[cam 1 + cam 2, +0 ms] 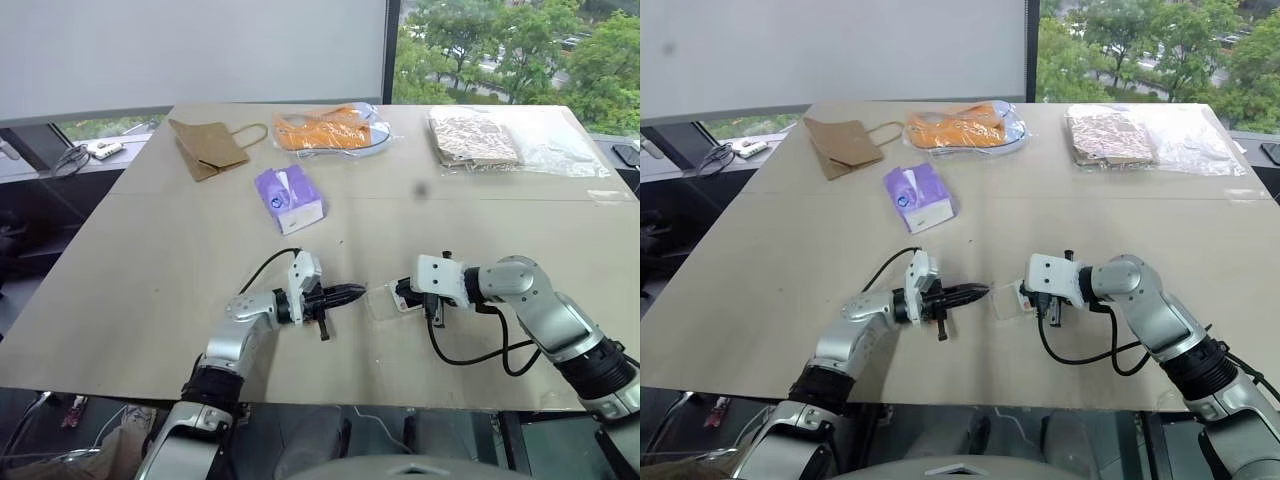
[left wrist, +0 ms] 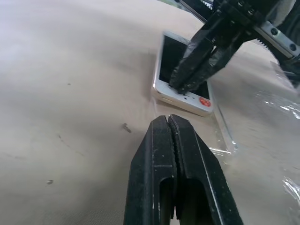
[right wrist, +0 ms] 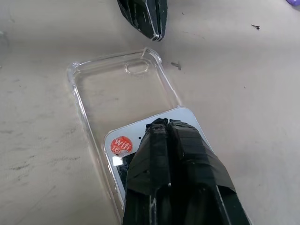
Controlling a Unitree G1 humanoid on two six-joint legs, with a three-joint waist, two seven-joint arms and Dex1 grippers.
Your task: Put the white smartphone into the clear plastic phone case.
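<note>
Left end effector (image 1: 352, 293): seen nearest the head camera, at the near middle of the table (image 1: 150, 260); black fingers (image 2: 176, 154) are pressed together, nothing is held between them; it is laid roughly level, tip aimed toward the right end effector, just short of the case's rim.
Right end effector (image 1: 403, 296): fingers are closed together, with tape wrapped round them; the tip is pressed down onto the screen of the white smartphone; nothing is clamped between the fingers.
White smartphone (image 3: 140, 136): found lying face up, partly inside the clear plastic phone case; one end is seated over the case floor, a round orange sticker is carried on its white bezel; the rest is hidden under the right end effector.
Clear plastic phone case (image 3: 108, 84): laid open-side up on the table between the two end effectors; the end with the camera cut-out is left uncovered and is turned toward the left end effector.
Purple tissue pack (image 1: 288, 198): set on the table beyond the left end effector, well apart from the phone.
Brown paper bag (image 1: 206, 147): laid flat at the far left part of the table.
Orange item in clear wrap (image 1: 330, 130): placed at the far middle of the table.
Patterned item in clear bag (image 1: 475, 138): placed at the far right of the table.
</note>
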